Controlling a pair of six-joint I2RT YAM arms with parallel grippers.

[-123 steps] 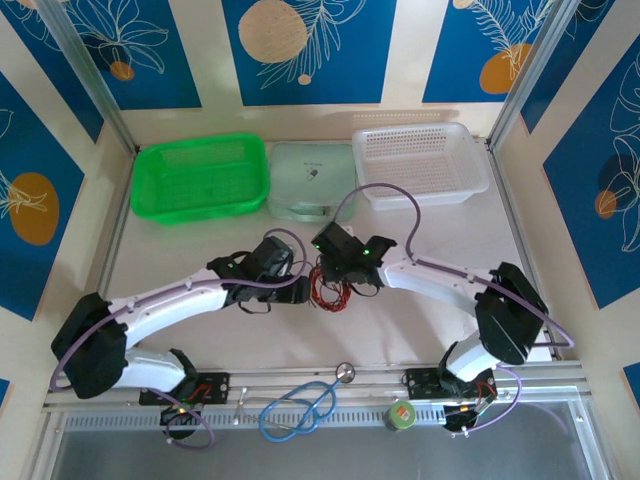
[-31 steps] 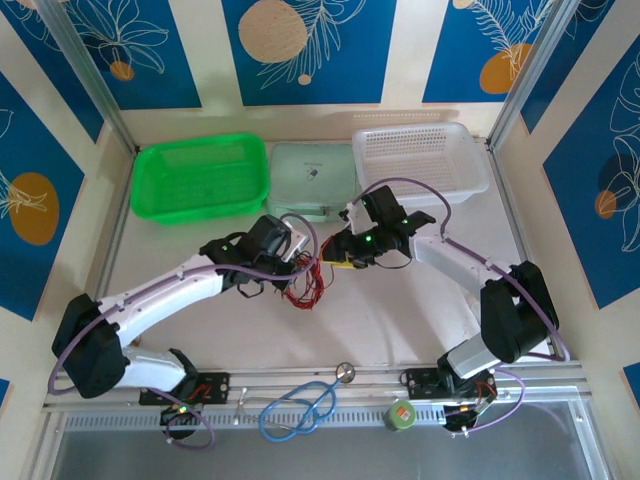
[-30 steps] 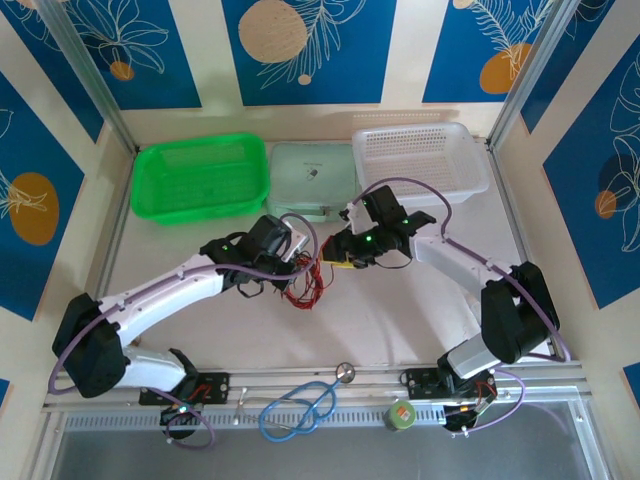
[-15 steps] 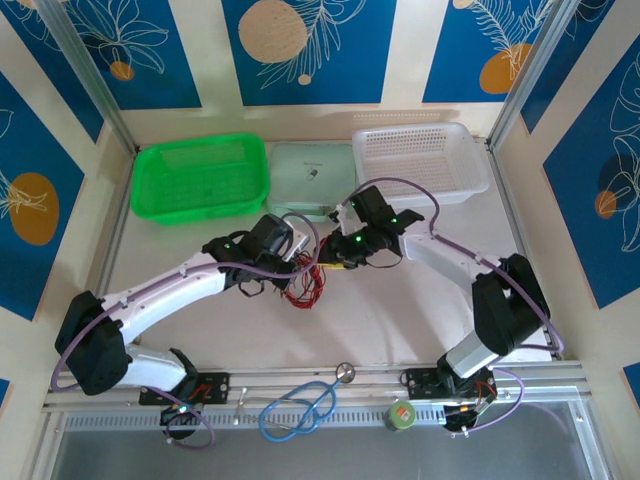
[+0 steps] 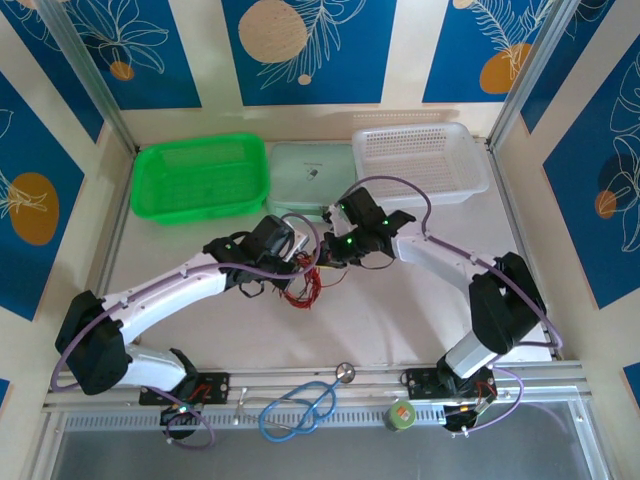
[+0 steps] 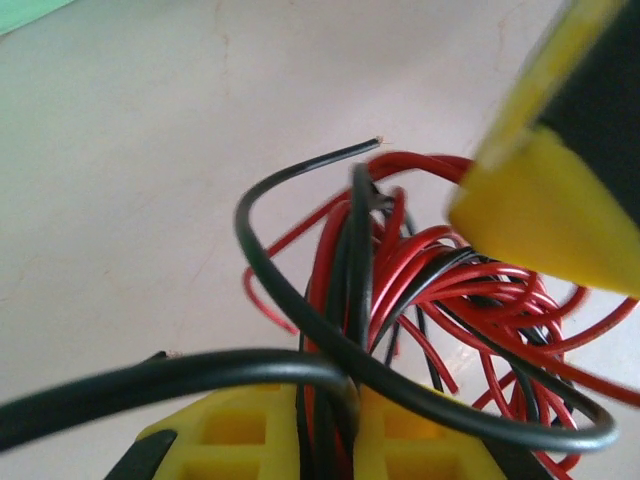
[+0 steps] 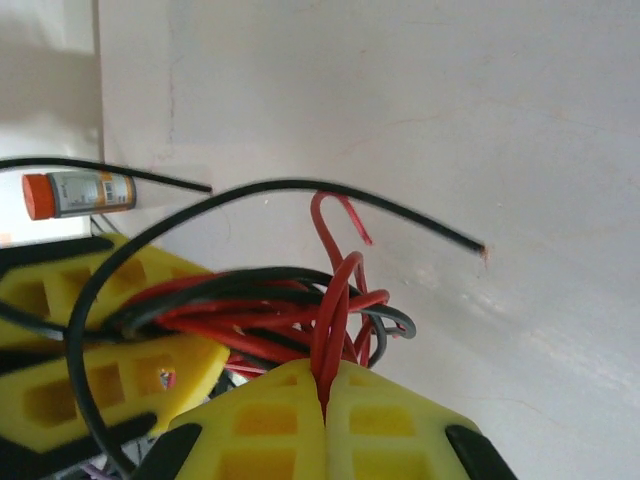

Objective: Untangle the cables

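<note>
Right claw (image 7: 325,385) slid left over last second, now just beside my left claw (image 6: 325,425). Both clenched on cables (image 5: 305,290), scene centre. Bundle slack, tangle likely unparted.

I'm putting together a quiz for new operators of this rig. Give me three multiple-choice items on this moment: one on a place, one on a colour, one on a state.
1. Where are the cables?
A) in the green basket
B) between the left tool and the right tool
C) in the white basket

2. What colours are the cables?
A) blue and white
B) red and black
C) green and yellow

3. What state is the right tool in?
A) wide open
B) shut on nothing
C) shut on the cables

Key:
1 B, both tools meet at the bundle.
2 B, both wrist views show red and black strands.
3 C, the right wrist view shows red wire pinched between its closed fingers.
</note>
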